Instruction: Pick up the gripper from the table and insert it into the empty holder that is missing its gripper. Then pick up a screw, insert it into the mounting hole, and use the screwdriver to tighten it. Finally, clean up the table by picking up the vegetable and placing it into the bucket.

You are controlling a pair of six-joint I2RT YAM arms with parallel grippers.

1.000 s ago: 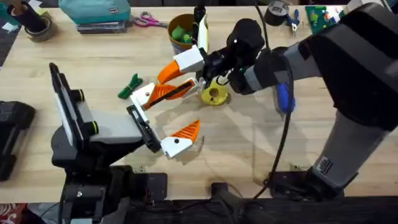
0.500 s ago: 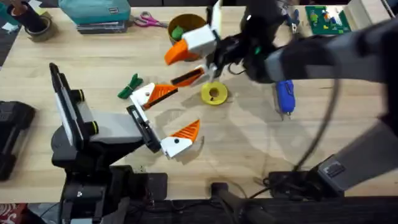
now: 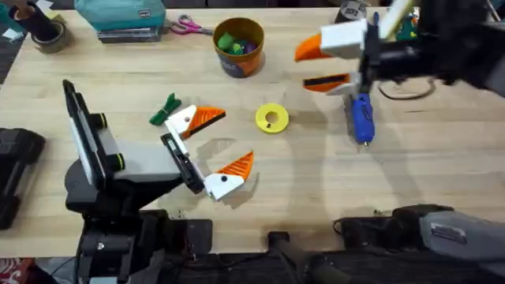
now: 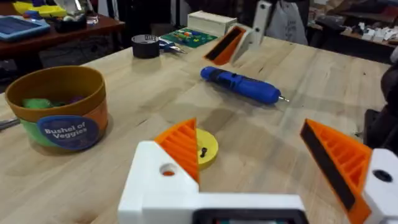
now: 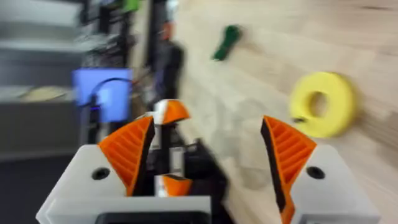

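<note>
The screw [image 4: 203, 150] is lying barely discernible on the yellow disc [image 3: 271, 118]; both pincers, left [image 3: 215, 150] and right [image 3: 325, 65], are sitting released, grasping nothing.

Robotics workshop, wooden bench [image 3: 442, 170], tape roll [image 4: 145, 45], circuit board [image 4: 190, 37], cluttered tables behind

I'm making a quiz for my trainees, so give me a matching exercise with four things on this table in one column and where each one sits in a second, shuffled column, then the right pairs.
Things:
1. blue pen-shaped electric screwdriver
2. small bright green toy vegetable
3. round orange-brown bucket
4. tiny dark screw

Places:
A. at the table's far side, toy vegetables inside
B. on the yellow round disc
C. flat on the wood, under the right arm's open orange-padded fingers
D. on the wood beside the left arm's white and orange fingers

Pairs: 1-C, 2-D, 3-A, 4-B
</note>
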